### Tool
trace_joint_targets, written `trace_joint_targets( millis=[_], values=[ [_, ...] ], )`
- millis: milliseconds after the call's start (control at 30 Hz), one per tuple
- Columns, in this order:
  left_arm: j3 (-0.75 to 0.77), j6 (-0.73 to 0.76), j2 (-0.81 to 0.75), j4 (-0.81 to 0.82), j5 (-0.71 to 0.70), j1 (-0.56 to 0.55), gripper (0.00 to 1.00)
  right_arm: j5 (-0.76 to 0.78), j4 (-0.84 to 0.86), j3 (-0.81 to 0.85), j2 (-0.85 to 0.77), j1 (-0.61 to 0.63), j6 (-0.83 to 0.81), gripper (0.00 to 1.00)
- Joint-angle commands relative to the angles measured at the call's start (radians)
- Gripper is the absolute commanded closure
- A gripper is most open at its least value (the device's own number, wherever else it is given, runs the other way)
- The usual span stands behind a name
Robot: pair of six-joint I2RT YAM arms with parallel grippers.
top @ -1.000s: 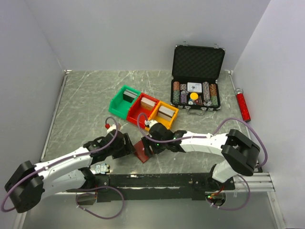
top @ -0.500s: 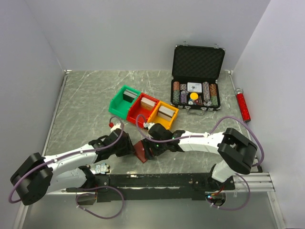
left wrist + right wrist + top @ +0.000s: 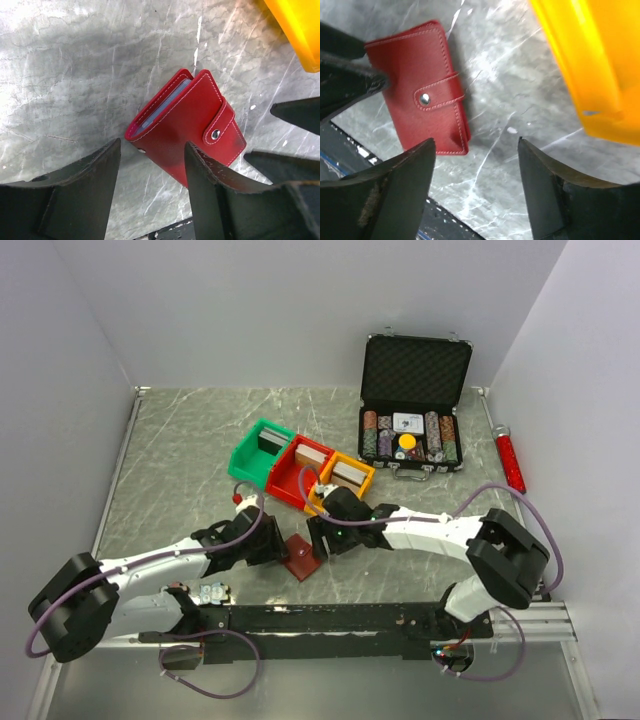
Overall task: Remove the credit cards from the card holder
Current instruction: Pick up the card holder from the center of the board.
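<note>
Both pairs of jaws stand apart, gripping nothing: I see the left gripper (image 3: 152, 150) and right gripper (image 3: 476, 142) flanking the closed wallet (image 3: 187, 127), cards (image 3: 162, 105) inside, flat on the table (image 3: 60, 75); orange bin (image 3: 590, 65) just beside.

Strapped red card holder (image 3: 192, 125), cards (image 3: 162, 106) inside

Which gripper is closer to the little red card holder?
Left, narrowly. The left gripper is open right at the edge of the red card holder; the right gripper, also open, hangs just beside it, toward the yellow bin.
</note>
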Motion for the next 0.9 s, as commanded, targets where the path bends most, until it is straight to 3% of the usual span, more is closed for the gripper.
trace_joint_targets(
  millis=[0,133,267,367,733,867],
  values=[
    [-0.008,-0.012,-0.023,0.032,0.0,-0.003,0.42,-0.019,0.009,0.066,0.036,-0.013,-0.036,0.29],
    [-0.009,-0.006,-0.023,0.038,-0.011,-0.005,0.46,-0.059,0.025,0.076,0.079,-0.011,-0.041,0.37],
    [0.0,0.009,-0.003,0.044,-0.017,-0.003,0.6,-0.092,0.042,0.051,0.088,-0.013,-0.028,0.42],
    [0.012,0.029,0.018,0.047,-0.014,0.003,0.64,-0.115,0.048,0.028,0.091,-0.005,-0.024,0.44],
    [0.061,0.089,0.079,0.067,0.007,0.075,0.63,-0.112,0.035,-0.007,0.045,0.033,0.005,0.46],
    [0.07,0.092,0.069,0.056,0.01,0.081,0.6,-0.091,0.045,-0.019,0.026,0.021,0.027,0.41]
  ],
)
